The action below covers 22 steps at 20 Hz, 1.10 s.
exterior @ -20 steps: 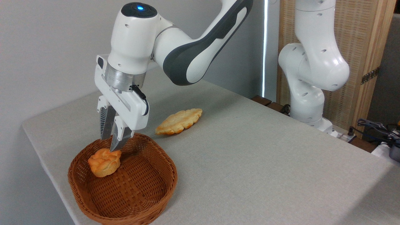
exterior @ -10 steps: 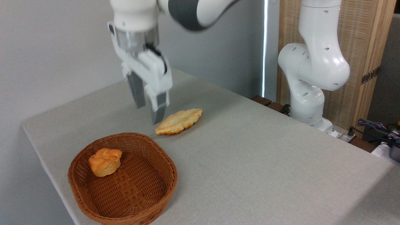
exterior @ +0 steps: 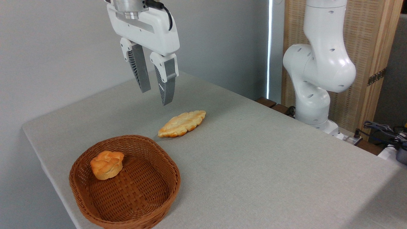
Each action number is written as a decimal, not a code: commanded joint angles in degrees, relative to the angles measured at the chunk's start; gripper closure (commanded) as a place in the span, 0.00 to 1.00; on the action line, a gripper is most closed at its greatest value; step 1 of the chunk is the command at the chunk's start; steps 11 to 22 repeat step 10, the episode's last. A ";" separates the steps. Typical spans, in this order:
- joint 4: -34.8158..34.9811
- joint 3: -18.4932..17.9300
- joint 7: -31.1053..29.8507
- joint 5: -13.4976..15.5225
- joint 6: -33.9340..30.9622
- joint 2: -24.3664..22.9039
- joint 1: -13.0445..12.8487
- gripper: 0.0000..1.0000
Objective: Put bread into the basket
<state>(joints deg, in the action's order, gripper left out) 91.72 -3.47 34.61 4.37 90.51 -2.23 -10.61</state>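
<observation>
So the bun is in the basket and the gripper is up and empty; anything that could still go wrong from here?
Little, I think. The bun sits near the far left wall of the basket, tilted, so a knock could roll it, though probably only inward. The basket nearly reaches the table's left edge, so a nudge might tip it off. The open gripper hangs above the flat pastry; a descent there could grab the wrong bread.

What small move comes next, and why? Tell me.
Probably none beyond retreating: the bread already sits inside the basket, and the end effector hangs open and empty, high above the table. Lift clear and stop.
</observation>
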 commanded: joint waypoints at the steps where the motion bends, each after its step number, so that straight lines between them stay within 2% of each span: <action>1: -3.64 -0.13 -1.38 -1.21 -1.91 2.14 0.15 0.00; 4: -3.92 -0.13 -0.77 -1.12 -2.44 2.41 0.86 0.00; 22: -3.74 -0.83 -0.59 -1.12 -2.44 2.41 0.86 0.00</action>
